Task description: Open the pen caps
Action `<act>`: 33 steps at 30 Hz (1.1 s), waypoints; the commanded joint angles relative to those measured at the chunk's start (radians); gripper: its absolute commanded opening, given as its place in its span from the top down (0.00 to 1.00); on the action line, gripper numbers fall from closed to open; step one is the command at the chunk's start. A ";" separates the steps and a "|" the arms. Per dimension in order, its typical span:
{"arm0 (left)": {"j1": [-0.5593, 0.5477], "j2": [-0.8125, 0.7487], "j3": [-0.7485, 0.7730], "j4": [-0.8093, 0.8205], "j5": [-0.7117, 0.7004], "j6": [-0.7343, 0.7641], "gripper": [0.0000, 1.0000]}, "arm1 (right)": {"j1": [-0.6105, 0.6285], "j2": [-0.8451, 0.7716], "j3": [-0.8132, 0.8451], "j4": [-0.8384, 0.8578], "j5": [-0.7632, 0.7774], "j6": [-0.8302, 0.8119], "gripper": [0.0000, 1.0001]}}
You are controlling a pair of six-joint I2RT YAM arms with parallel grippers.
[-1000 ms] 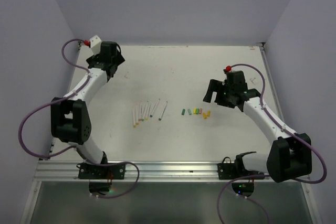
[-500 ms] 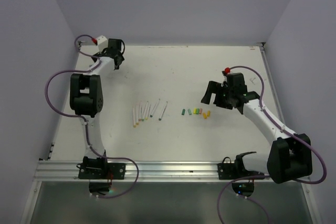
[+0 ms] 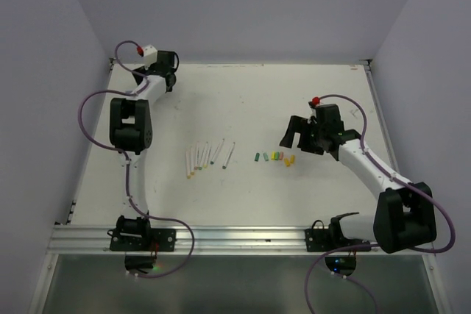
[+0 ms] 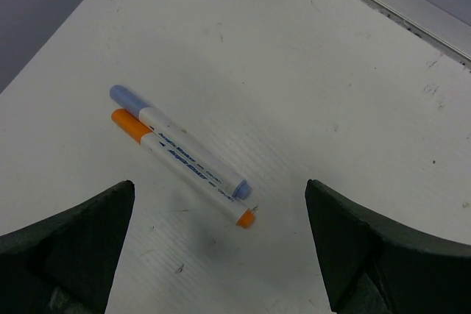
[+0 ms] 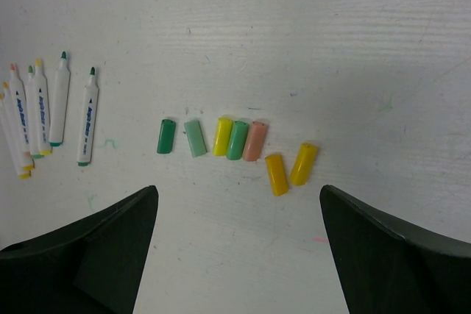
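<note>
Two capped pens lie side by side in the left wrist view, one with a blue cap (image 4: 124, 96), one with an orange cap (image 4: 129, 123). My left gripper (image 4: 221, 255) hangs open just short of them, at the table's far left corner (image 3: 166, 73). Several loose pen caps (image 5: 238, 140) in green, yellow and pink lie in a row at mid-table (image 3: 274, 157). My right gripper (image 5: 239, 248) stands open near that row, touching none of them (image 3: 296, 131). Several uncapped pens (image 3: 206, 155) lie to the left of the caps (image 5: 87, 115).
A metal rail (image 4: 397, 4) runs along the table's far edge close behind the two capped pens. The purple side wall (image 4: 37, 12) stands just left of them. Purple cables (image 3: 92, 104) loop beside the left arm.
The left arm has straightened up and reached further into the far left corner, its gripper still open. The right arm has barely shifted. Pens and caps lie as before.
</note>
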 commanded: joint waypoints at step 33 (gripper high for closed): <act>0.072 0.015 -0.002 -0.294 0.087 -0.253 0.00 | 0.005 -0.038 -0.024 0.055 -0.036 0.006 0.04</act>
